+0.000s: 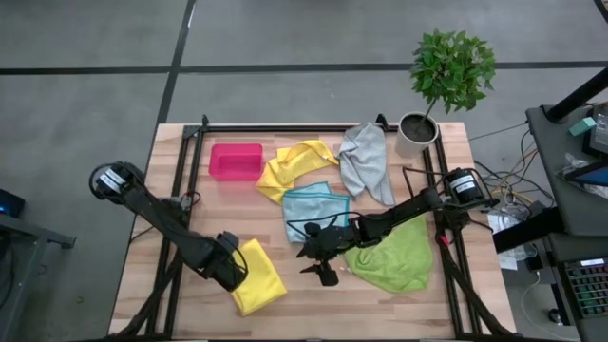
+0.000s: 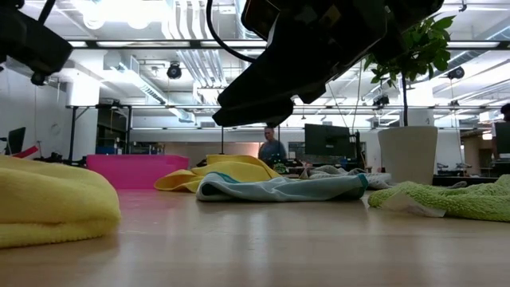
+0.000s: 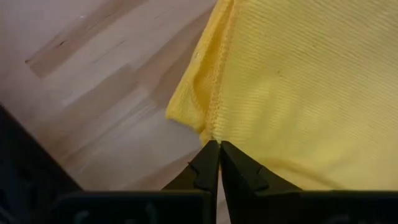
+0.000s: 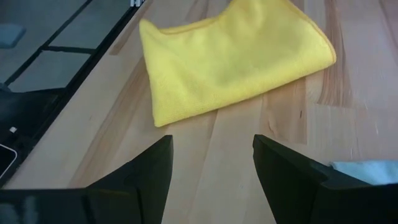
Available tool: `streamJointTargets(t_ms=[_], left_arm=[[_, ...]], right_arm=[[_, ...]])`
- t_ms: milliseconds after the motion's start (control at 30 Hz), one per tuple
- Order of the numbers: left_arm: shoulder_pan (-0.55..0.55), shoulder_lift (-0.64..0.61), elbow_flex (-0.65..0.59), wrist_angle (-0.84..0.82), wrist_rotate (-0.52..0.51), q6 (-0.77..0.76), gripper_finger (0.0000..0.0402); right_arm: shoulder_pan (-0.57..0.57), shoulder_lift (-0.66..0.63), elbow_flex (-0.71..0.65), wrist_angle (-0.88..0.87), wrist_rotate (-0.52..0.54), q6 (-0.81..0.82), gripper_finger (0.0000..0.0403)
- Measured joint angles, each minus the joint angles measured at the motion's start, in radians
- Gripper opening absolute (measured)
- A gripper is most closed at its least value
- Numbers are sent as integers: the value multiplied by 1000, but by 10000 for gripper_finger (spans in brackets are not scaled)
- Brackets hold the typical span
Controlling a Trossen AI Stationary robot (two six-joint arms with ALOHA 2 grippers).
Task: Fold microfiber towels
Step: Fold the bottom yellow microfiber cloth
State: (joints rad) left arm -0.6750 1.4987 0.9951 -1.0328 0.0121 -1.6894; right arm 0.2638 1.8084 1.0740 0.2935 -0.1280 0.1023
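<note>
Left end effector (image 3: 219, 149), at about 7 o'clock on the table (image 1: 313, 309): fingers pinched fully together at the corner hem of the near yellow towel (image 1: 258, 276). The left wrist view shows the tips meeting right at the folded edge. Cannot tell whether one layer, both or neither is caught.

Right end effector (image 1: 326, 273), near table centre toward 6 o'clock: fingers half open, holding nothing, hovering above bare wood, pointed at the same yellow towel.

Outward from there: light blue towel (image 1: 313, 211) just past centre, lime green towel (image 1: 394, 255) at 4 o'clock under the right arm, grey towel (image 1: 368, 161) at 1 o'clock, second yellow towel (image 1: 296, 164) at 12 o'clock beside the pink bin (image 1: 235, 161) at 11 o'clock. All of these but the light blue towel lie crumpled and unfolded.

Risks, as I judge them:
- Any bite on the hem may be thin or missing; a lift may leave the corner behind.
- If only the top layer is held, pulling will unfold the towel instead of carrying it.
- Dragging low could bunch the cloth on the wood.
- The right arm sits over the lime green towel; a sweep toward 7 o'clock may snag it, or crowd the left arm.
</note>
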Motion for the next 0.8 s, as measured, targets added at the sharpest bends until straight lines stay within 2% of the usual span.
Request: streamJointTargets(t_ms=[267,800], left_arm=[[0,-13,-8,-70,22,23,1],[1,40,-66,1,23,52,3]], right_arm=[[0,0,0,0,0,10,210],[0,0,0,0,0,19,210]])
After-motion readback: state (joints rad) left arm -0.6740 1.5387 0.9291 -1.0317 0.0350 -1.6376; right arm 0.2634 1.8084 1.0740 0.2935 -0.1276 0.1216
